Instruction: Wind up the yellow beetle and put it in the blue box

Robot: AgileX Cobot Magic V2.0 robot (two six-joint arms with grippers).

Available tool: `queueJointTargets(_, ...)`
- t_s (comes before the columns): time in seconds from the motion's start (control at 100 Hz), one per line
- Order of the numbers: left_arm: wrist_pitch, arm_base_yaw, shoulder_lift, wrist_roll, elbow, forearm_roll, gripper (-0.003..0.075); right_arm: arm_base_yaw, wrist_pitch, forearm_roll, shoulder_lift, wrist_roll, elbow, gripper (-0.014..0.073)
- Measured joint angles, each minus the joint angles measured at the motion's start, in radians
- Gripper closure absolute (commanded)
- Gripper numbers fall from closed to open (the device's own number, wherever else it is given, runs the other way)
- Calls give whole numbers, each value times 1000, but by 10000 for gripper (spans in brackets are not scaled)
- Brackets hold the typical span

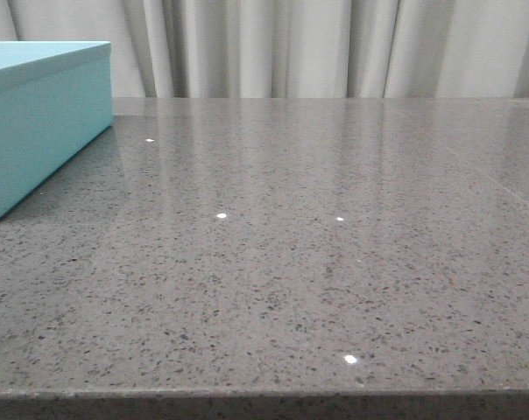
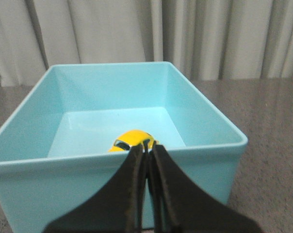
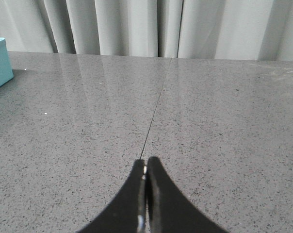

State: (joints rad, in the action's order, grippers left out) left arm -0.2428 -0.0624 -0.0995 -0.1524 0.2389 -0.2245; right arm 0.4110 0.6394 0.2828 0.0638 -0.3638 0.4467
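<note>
Blue box (image 1: 37,122) sat upper left of front frame on speckled grey table (image 1: 291,280), curtain (image 1: 335,44) behind. My left gripper (image 2: 147,150) was pressed closed, empty, just outside box's near wall. Yellow beetle (image 2: 132,140) lay on box floor. My right gripper (image 3: 145,167) was closed, empty, above bare table.

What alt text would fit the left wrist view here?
A small yellow beetle toy car sits on the floor of an open blue box, partly hidden behind the near wall. The left end effector, fingers closed together and empty, is in front of that wall; grey table and curtains lie behind.
</note>
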Motion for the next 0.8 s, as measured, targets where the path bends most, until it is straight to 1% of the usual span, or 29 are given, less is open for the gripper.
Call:
queueJointTargets(0.12, 157, -1, 64, 106, -84, 87, 739, 0, 0, 0, 0, 0, 0, 662)
queueJointTargets(0.18, 204, 1, 94, 152, -129, 115, 739, 0, 0, 0, 0, 0, 0, 662)
queueJointTargets(0.26, 233, 1, 105, 169, -181, 126, 739, 0, 0, 0, 0, 0, 0, 662)
queueJointTargets(0.35, 235, 4, 105, 179, -238, 133, 739, 0, 0, 0, 0, 0, 0, 662)
queueJointTargets(0.46, 201, 4, 105, 183, -239, 135, 739, 0, 0, 0, 0, 0, 0, 662)
queueJointTargets(0.63, 103, 5, 105, 183, -239, 137, 739, 0, 0, 0, 0, 0, 0, 662)
queueJointTargets(0.8, 87, 5, 105, 183, -239, 139, 739, 0, 0, 0, 0, 0, 0, 662)
